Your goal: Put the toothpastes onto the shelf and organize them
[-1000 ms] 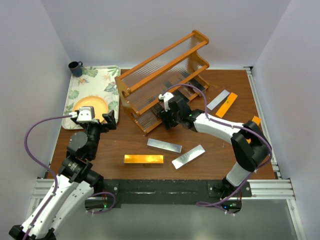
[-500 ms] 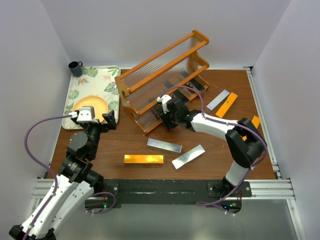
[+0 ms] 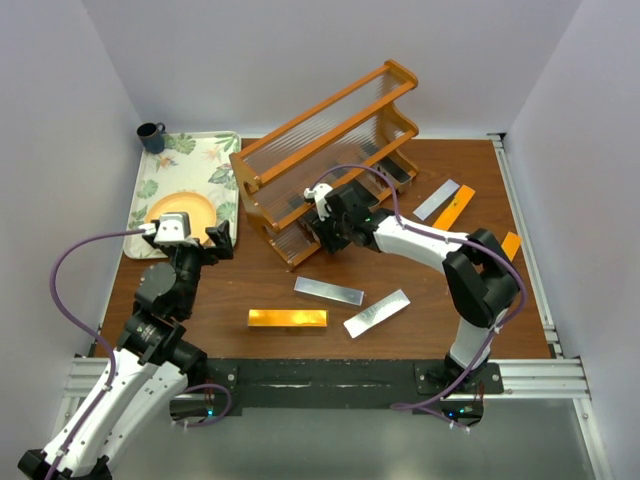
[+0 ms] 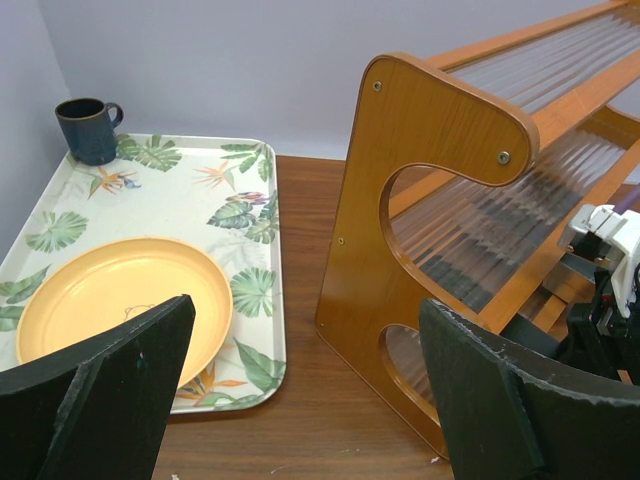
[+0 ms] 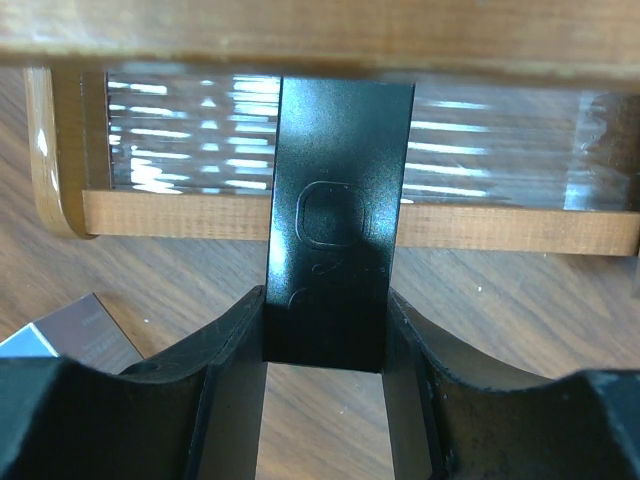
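The orange-brown shelf [image 3: 325, 140] stands slanted at the table's back middle; its end panel shows in the left wrist view [image 4: 420, 200]. My right gripper [image 3: 328, 238] is shut on a dark grey toothpaste [image 5: 335, 230], whose far end reaches over the front rail of the lowest tier [image 5: 360, 228]. Another dark carton [image 3: 397, 172] lies on that tier. On the table lie two silver cartons [image 3: 328, 290] [image 3: 377, 313] and an orange-gold one [image 3: 288, 318]. A silver [image 3: 436, 199] and an orange carton [image 3: 453, 210] lie further right. My left gripper [image 3: 215, 242] [image 4: 300, 400] is open and empty, near the tray.
A floral tray [image 3: 225, 150] at the back left holds a yellow plate [image 3: 180, 208]; a dark mug [image 3: 151, 136] stands at its far corner. Another orange carton [image 3: 511, 243] lies partly hidden behind the right arm. White walls close in the table's sides and back.
My right gripper has moved a little left and toward the shelf with the dark carton, pushing it further into the lowest tier. The left arm has not moved.
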`<state>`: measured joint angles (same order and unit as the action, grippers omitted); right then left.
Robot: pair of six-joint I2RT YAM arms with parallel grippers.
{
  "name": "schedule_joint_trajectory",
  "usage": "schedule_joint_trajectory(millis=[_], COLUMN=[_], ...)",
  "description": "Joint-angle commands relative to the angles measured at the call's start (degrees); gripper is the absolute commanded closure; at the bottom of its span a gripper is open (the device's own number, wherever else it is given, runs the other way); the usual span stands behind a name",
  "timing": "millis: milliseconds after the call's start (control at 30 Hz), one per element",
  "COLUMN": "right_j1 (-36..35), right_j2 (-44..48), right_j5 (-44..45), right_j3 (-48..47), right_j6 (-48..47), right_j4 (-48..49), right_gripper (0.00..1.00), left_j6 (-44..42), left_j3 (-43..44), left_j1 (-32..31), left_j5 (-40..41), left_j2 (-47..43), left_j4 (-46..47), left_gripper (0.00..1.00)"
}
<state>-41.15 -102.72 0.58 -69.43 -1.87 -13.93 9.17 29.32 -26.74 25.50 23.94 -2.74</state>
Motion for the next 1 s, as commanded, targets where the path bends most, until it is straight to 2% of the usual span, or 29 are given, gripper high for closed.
schedule_joint_trajectory(millis=[0,467,667,967], right_j1=[-0.25,-0.25,-0.25,-0.25], right_j2=[-0.64,-1.52,-1.7,1.72], right_j5=[-0.49,-1.28,-1.11,-2.07], right_j3=[-3.25,-4.58,-3.96,-2.73], right_j6=[-0.68,0.55,1.34,1.25], right_j4=[-0.48,0.66,2.16,1.28], right_gripper=[0.63,0.51,0.5,0.26], left_j6=[-1.35,-1.43,-1.43,-1.43], left_j3=[-0.23,-0.32,-0.4,-0.32], left_j1=[0.2,0.2,0.2,0.2], left_j5=[-0.71,-1.24,-1.33,-1.59], left_j2=[0.23,0.4,0.4,0.23], left_j4=[1.07,1.16,1.07,1.07], left_gripper=[0.0,0.0,0.0,0.0])
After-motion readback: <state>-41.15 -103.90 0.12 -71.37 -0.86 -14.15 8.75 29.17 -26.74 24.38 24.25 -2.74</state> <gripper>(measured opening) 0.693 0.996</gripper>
